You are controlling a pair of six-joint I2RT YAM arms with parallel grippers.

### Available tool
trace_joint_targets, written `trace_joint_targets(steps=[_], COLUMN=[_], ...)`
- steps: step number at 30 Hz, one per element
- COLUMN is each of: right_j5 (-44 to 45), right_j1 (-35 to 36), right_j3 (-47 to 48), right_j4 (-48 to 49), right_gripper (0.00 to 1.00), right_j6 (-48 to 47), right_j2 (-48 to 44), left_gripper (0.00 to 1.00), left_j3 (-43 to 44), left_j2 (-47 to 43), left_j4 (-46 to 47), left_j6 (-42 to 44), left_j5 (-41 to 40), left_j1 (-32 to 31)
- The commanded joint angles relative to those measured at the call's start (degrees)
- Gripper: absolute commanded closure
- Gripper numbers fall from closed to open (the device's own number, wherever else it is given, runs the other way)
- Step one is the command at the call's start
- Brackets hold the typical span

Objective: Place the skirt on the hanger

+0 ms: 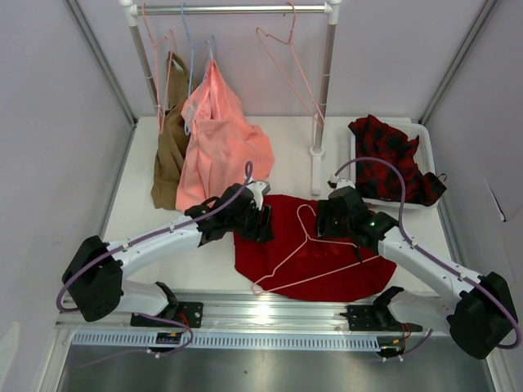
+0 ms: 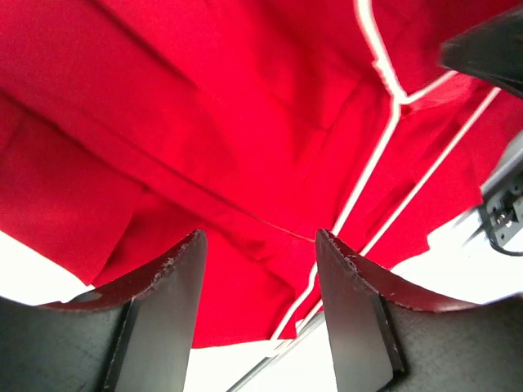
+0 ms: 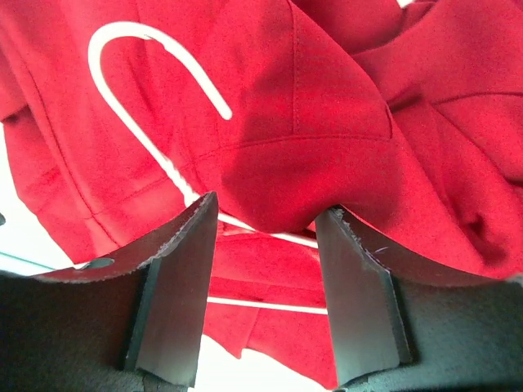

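Note:
The deep-red skirt (image 1: 315, 257) lies spread on the table between the arms. The pale-pink wire hanger (image 1: 304, 245) lies on top of it, hook toward the back. My left gripper (image 1: 260, 224) is open and hovers over the skirt's left edge. In the left wrist view the skirt (image 2: 204, 122) fills the frame and the hanger wire (image 2: 384, 155) runs past the right finger (image 2: 351, 310). My right gripper (image 1: 331, 220) is open over the skirt's upper right. In the right wrist view a raised fold of skirt (image 3: 278, 180) bulges between the fingertips, beside the hanger hook (image 3: 147, 45).
A clothes rack (image 1: 325, 73) stands at the back, carrying a salmon-pink garment (image 1: 221, 143), a tan garment (image 1: 170, 155), a light blue hanger (image 1: 189, 49) and a spare pink hanger (image 1: 286, 61). A white tray (image 1: 426, 135) at the right holds the red-and-black checked garment (image 1: 392, 159).

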Motion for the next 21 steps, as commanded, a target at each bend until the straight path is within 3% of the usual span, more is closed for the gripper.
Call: trace_joint_targets(steps=[1,7,13,21], right_j5=[7.68,7.52,4.8,6.9], right_j1=[2.92,3.72,7.32,9.69], right_j3=[3.88,0.03,-1.56,1.76], right_j4=[-3.17,-8.54,-7.86,-2.58], right_gripper=[0.44,0.44,0.42,0.42], right_j6=[0.98,3.35,5.91,2.22], right_j2=[-0.95,-6.64,-13.6,-4.31], left_gripper=[0.39,0.37,0.36,0.36], left_j3=[-2.88,-4.12,-5.27,-6.67], left_j2=[-0.42,0.71,2.21,4.23], left_j4=[1.84,3.95,7.73,10.02], left_j6=[-4.83,-6.34,-8.0,-9.41], left_j5=[-2.7,-2.61,0.28,1.35], left_j1=[0.27,0.8,1.85,1.94])
